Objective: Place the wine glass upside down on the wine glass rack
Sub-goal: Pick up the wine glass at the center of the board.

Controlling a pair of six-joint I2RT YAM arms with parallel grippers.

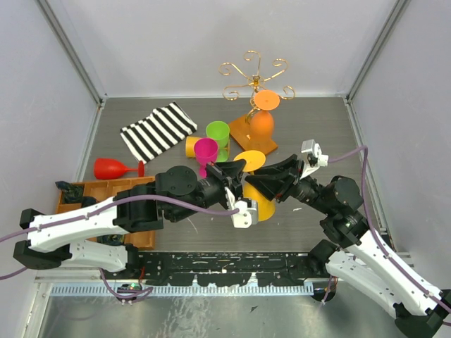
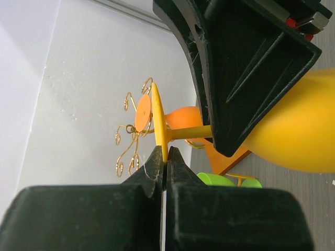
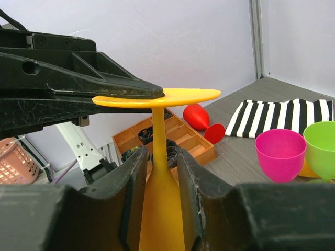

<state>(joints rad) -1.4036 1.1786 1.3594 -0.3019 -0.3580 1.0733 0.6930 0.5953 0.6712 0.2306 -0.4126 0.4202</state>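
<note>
We see one yellow wine glass [image 1: 250,160] held upside down above the middle of the table [image 1: 310,134], foot up and bowl down, with both claws on it. The left gripper [image 2: 164,157] is pressed together on the rim of the foot. The right gripper [image 3: 161,154] clasps the stem from both sides where it widens into the bowl.

The single wine glass rack [image 1: 255,76] stands at the far end, well apart from the held glass. One orange glass [image 1: 262,121] hangs inverted from one of its curled gold arms, over the wooden base.

Left of the line to the rack stand one magenta glass [image 1: 206,151] and one green glass [image 1: 218,132], upright and close together, with a yellowish piece [image 1: 190,146] partly hidden beside them. Farther left we count one striped cloth [image 1: 158,130], one red glass [image 1: 113,167] lying on its side, and one compartmented wooden tray [image 1: 106,189] partly under the left arm.
</note>
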